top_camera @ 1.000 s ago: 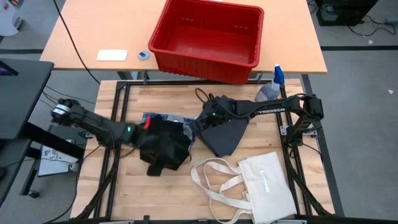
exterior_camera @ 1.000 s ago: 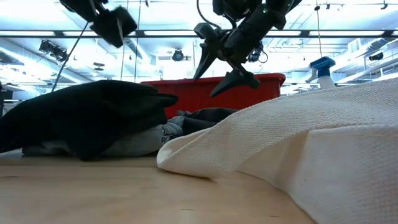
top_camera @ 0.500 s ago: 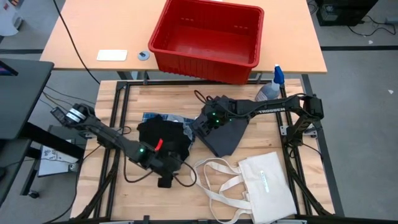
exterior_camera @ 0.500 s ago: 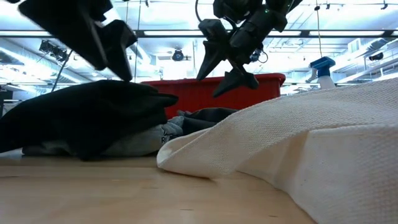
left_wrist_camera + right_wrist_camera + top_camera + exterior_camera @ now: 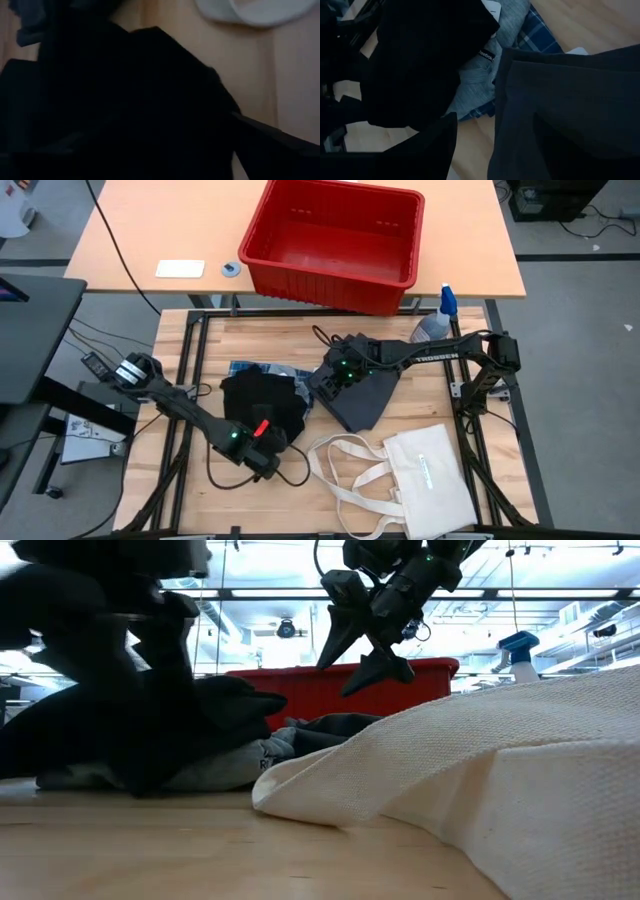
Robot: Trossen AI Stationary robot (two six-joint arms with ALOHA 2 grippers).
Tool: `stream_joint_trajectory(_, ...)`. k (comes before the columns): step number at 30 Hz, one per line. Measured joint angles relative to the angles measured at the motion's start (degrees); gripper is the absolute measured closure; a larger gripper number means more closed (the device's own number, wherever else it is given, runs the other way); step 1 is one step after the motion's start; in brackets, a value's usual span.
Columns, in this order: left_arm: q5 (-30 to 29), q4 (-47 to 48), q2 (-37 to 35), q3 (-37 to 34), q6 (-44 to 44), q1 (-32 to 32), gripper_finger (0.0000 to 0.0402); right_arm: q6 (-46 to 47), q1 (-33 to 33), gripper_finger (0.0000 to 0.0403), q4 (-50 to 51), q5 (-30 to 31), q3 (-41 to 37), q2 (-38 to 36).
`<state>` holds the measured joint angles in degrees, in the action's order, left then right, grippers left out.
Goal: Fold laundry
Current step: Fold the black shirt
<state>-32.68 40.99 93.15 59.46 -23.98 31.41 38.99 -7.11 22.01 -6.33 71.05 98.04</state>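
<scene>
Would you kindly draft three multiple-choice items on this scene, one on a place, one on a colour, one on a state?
1. Where does the tote bag lie?
A. on the table's near right part
B. inside the bin
C. under the black garment

2. What colour is the bin on the far table?
A. blue
B. red
C. cream

3. How is the right gripper?
A. open, above the dark grey garment
B. shut on the spray bottle
C. resting inside the bin

Key: 1 A, the high view shows it near the front right corner; 2 B, its walls are red; 3 A, the low view shows its fingers spread, over the dark grey garment.
</scene>
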Motion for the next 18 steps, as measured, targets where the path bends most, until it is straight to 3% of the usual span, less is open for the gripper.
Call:
stream_joint_trajectory(3, -0.08, -1.11, 0.23, 0.02, -2.65, -0.80, 0.0088, 0.02, 0.04, 0.0136, 0.01, -0.02, 0.00, 0.00)
stream_joint_trajectory(5, -0.20, -0.98, 0.23, 0.02, -4.22, -0.76, 0.0139, 0.02, 0.11, 0.0136, 0.01, -0.23, 0.00, 0.00)
stream_joint_trajectory(10, -0.64, 6.30, -0.20, 2.80, -11.90, -0.24, 0.0348, -0.34, 0.12, 0.0136, 0.77, -2.35, 0.00, -0.63)
stream_joint_trajectory(11, -0.82, 8.73, -0.63, 4.17, -13.58, -0.15, 0.0374, -0.67, 0.15, 0.0136, 0.92, -2.36, 0.00, -1.19)
stream_joint_trajectory(18, -6.66, 26.29, -6.06, 12.20, -27.86, 2.30, 0.0390, -7.21, 0.27, 0.0136, -1.92, -5.59, 0.00, -5.90)
